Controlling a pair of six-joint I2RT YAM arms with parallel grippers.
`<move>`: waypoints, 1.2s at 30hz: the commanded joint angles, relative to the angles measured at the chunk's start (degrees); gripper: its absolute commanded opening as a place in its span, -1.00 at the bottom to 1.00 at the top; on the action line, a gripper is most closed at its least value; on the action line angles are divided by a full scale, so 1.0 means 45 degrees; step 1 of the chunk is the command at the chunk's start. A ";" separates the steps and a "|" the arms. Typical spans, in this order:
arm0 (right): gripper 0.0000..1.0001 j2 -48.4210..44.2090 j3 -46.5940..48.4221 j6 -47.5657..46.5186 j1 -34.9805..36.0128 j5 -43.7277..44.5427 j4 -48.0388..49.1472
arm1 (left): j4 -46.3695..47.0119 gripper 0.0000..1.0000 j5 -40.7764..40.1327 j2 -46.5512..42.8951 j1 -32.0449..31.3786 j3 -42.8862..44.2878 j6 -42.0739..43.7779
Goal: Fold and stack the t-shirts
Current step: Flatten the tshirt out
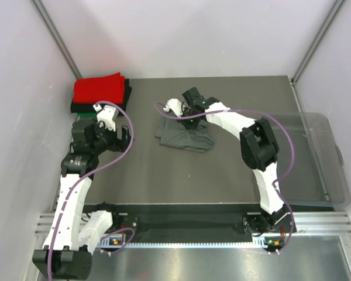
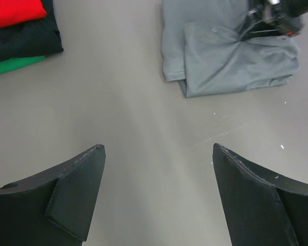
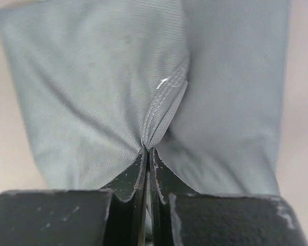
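Your right claw is pinched tight on a stitched hem of the grey shirt, which lies partly folded at the far middle of the table. Your left claw hangs wide, holding nothing, over bare surface between that shirt and the red, black and green stack in the far left corner. The clear bin sits along the right edge.

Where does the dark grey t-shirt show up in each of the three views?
Top external: dark grey t-shirt just above picture centre.
Left wrist: upper right corner.
Right wrist: fills most of the frame.
Shared landmark: the right gripper, shut on its hem.
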 commanded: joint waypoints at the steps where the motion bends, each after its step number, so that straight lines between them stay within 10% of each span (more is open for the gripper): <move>1: -1.00 -0.2821 -0.0154 -0.0304 0.0244 0.0553 0.0224 | 0.0165 0.79 -0.0037 -0.0336 0.0084 0.0068 0.0058; 19: -1.00 -0.9641 -0.2316 -0.4504 0.1436 0.2781 -0.0654 | 0.0282 0.73 0.0430 0.0736 0.0065 0.0537 0.0331; 25: -1.00 -1.2236 -0.8404 -0.4036 0.0813 0.2723 -0.0403 | 0.0322 0.65 0.1836 0.4263 0.0085 0.2019 0.0936; 36: -1.00 -1.5249 -1.1910 -0.2806 -0.1845 0.1668 0.0125 | 0.0869 0.57 -0.0347 1.0753 -0.3796 0.7095 0.2555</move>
